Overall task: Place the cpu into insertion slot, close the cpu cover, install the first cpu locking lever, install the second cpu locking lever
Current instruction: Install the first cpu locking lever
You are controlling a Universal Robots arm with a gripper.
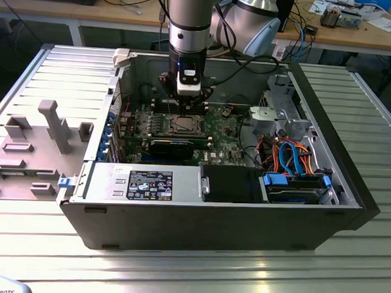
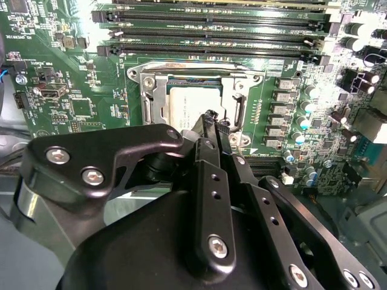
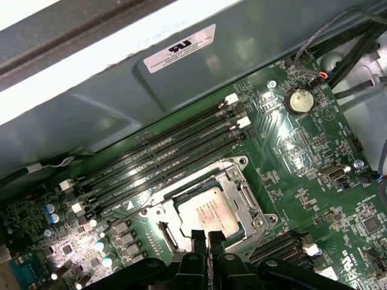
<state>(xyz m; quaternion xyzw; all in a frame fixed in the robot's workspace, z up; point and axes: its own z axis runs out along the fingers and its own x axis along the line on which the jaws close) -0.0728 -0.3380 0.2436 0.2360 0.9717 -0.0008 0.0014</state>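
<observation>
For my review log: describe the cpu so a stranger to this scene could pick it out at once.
Inside the open computer case, find the green motherboard. Next to its long black memory slots lies the silver-grey cpu cover, right by the gripper. The cpu is the pale flat square in that frame's window, the only smooth metal-topped chip there.

I can't make out any print well enough to read it. A white rectangular sticker (image 3: 179, 48) with dark print sits on the grey metal case wall (image 3: 272, 36). A black-and-white label (image 1: 150, 185) lies on the silver power-supply box (image 1: 104, 179). Faint marks cross the small silver-grey square cpu (image 3: 208, 211); fine white lettering dots the green motherboard (image 3: 302, 151).
</observation>
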